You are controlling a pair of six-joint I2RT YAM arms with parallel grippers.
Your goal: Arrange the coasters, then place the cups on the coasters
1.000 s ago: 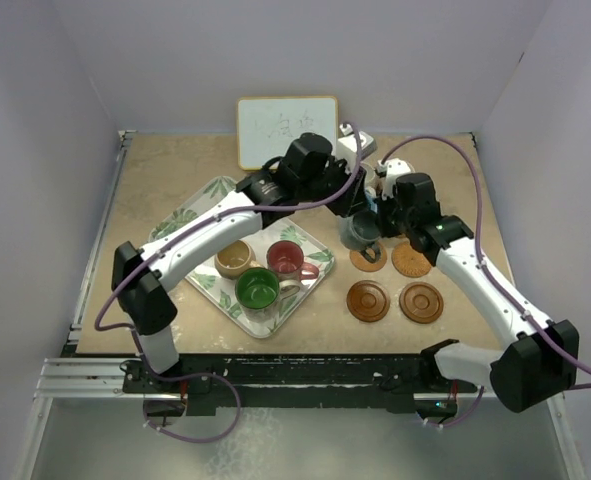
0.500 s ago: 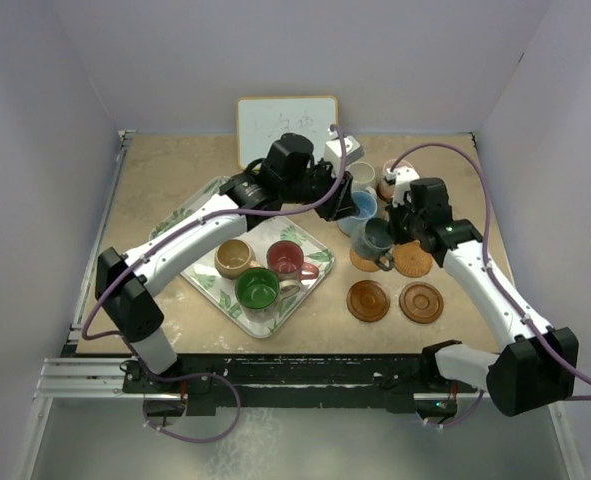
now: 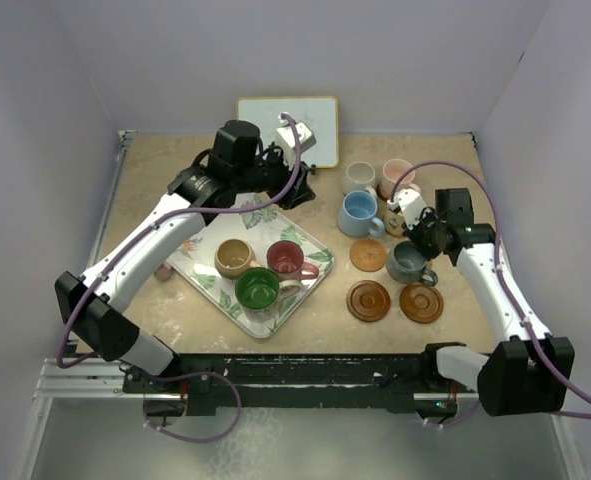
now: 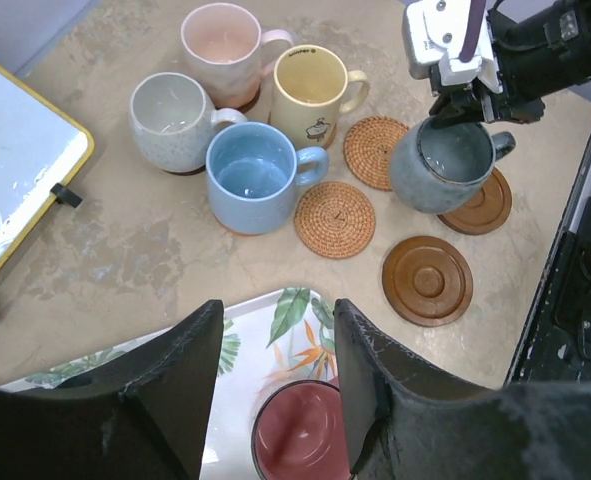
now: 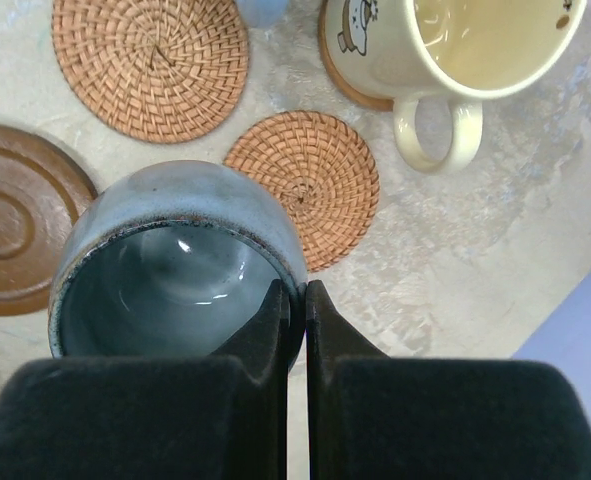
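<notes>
- Dark grey-blue cup (image 5: 175, 265): rim pinched between the right gripper (image 5: 295, 300) fingers, partly over a woven coaster (image 5: 310, 185).
- Left gripper (image 4: 275, 312): fingers spread, empty, above the leaf-patterned tray (image 4: 275, 335).

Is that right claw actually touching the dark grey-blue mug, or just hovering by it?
Touching. The right wrist view shows the right gripper shut on the dark grey-blue mug, with one finger inside its rim and one outside.
</notes>
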